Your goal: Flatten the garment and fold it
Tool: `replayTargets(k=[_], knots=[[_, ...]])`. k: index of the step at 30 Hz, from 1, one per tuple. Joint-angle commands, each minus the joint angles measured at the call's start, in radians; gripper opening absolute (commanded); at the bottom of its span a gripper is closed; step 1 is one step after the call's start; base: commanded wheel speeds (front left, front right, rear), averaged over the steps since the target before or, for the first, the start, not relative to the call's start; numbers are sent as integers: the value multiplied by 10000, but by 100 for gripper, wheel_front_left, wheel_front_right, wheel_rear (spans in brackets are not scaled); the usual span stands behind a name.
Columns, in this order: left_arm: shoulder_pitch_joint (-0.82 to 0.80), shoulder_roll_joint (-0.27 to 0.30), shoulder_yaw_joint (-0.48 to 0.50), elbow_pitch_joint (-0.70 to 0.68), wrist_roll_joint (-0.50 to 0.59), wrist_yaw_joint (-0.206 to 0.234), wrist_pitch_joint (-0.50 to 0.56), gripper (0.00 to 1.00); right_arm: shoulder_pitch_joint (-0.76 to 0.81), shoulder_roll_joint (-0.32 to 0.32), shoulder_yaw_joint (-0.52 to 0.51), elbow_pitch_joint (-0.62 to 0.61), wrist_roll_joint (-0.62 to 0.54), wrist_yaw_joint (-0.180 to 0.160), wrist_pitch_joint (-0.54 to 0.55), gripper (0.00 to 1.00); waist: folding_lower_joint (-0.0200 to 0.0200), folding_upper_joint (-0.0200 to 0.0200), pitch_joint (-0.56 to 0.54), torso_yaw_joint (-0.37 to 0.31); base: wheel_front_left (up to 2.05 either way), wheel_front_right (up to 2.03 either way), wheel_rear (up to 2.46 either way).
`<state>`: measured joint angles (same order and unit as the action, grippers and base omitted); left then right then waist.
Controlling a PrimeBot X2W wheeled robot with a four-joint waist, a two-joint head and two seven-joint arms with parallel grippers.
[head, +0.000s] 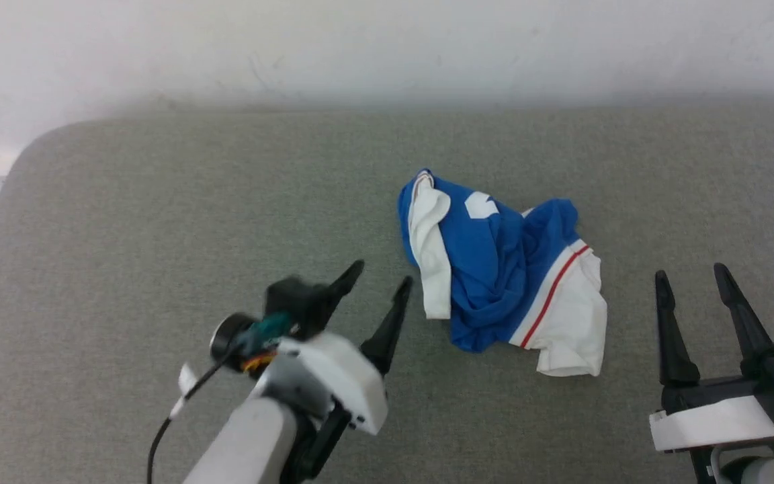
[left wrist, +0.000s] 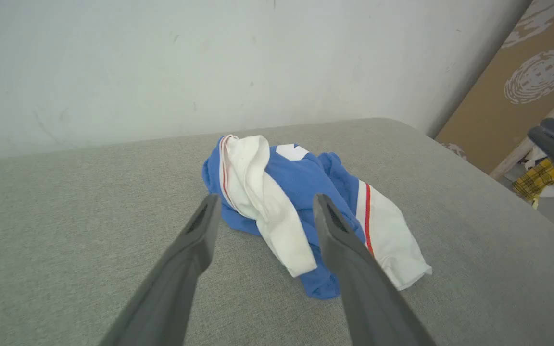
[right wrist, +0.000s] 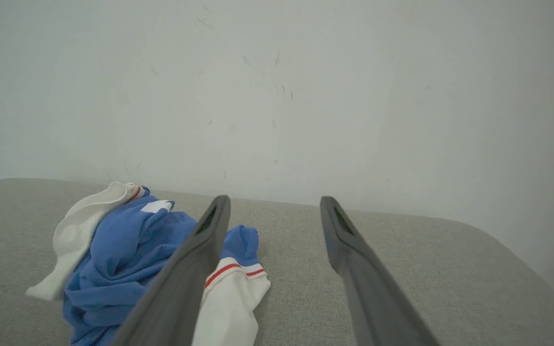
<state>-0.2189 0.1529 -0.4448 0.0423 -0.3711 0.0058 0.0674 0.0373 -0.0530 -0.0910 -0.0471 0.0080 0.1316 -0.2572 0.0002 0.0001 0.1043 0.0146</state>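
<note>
grey fabric-covered surface (head: 125, 202) with rounded corners against a scuffed white wall (head: 387, 47); a brown board (left wrist: 508, 101) beyond one corner

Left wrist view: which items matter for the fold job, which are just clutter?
Job: crumpled garment on the grey cushion; left gripper, open, empty.
Clutter: brown printed board; yellow checked cloth beyond the cushion's edge.

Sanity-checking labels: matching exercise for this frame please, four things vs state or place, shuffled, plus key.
Things:
1. garment
2. left gripper
3. right gripper
4. padded surface

States or places:
A. open, lower right of the head view, apart from the cloth
B. crumpled in a heap, not flattened
C. grey, bearing the heap
D. open, tips close beside the heap

Pairs: 1-B, 2-D, 3-A, 4-C
</note>
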Motion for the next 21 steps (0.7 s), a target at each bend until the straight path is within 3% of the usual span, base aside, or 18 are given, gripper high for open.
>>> replayTargets(k=[1, 8, 15, 17, 21], knots=[[-507, -24, -145, 210, 10, -92, 512, 100, -221, 28, 52, -28, -26, -9, -46, 100, -2, -1, 576, -470, 0, 0, 0], [-2286, -192, -371, 1632, 89, -88, 2240, 100, -646, 28, 104, 8, 172, -9, -46, 100, -2, -1, 1260, -1098, 0, 0, 0], [-3133, -208, -507, 2854, 213, -191, 2522, 100, -838, 28, 94, 65, 325, -9, -46, 100, -2, -1, 1604, -1381, 0, 0, 0], [-3206, -220, -493, 3091, 127, -256, 2516, 0, -867, 28, 61, 86, 349, -9, -46, 100, -2, -1, 1626, -1378, 0, 0, 0], [-3159, -209, -311, 3066, -67, -314, 2023, 0, -842, 28, -27, 135, 371, -9, -46, 100, -2, -1, 1489, -1176, 0, 0, 0]])
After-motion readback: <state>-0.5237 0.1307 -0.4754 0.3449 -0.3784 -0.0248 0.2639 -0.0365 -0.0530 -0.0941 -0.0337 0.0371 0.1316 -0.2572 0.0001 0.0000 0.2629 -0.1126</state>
